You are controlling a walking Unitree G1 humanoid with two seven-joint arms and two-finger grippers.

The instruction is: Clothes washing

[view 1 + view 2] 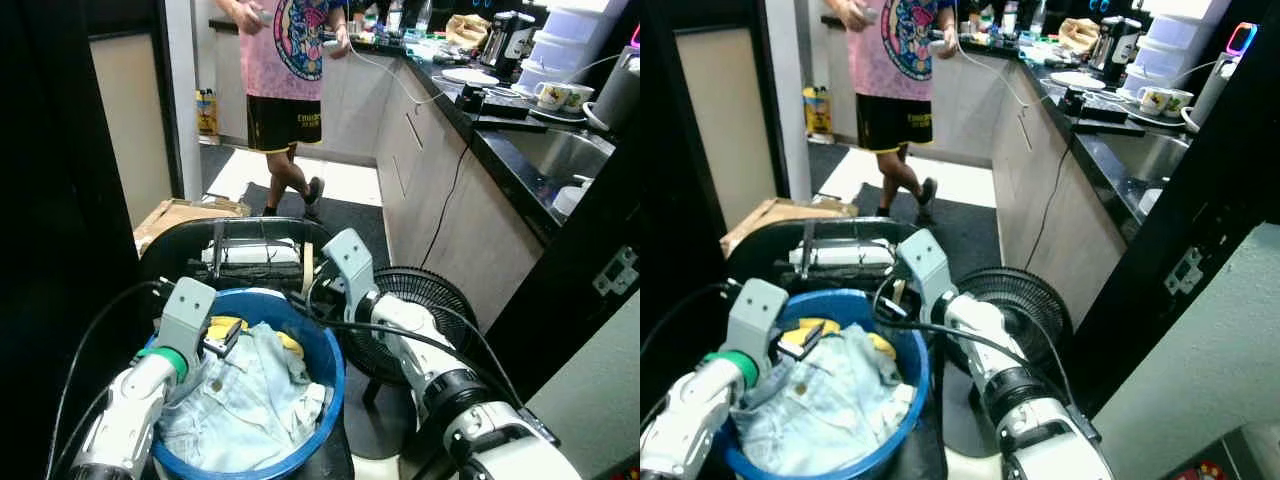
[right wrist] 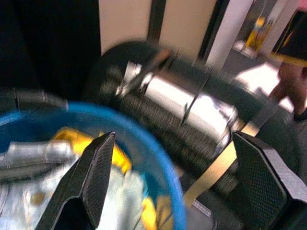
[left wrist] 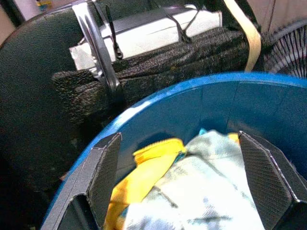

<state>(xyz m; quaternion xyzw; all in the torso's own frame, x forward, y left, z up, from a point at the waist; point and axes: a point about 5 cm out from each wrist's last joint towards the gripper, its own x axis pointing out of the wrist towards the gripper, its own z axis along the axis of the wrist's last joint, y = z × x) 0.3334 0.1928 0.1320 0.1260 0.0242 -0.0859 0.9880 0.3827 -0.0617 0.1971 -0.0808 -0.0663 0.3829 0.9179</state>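
Both hands wide open, L hand [image 3: 192, 187] over denim [image 1: 245, 400] in blue tub [image 1: 325, 375]; snag risk if yellow cloth [image 3: 144, 167] dragged w/ it.

White arms with black cables, a green band on the left wrist [image 1: 172, 361], textured black pincer fingers [image 3: 106, 167]

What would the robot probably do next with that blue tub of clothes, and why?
Probably lower the left gripper onto the pale denim garment and close on it. Its fingers stand open just above the clothes inside the blue tub, with a yellow garment beside the denim. The right gripper, also open, sits over the tub's far rim, farther from the laundry.
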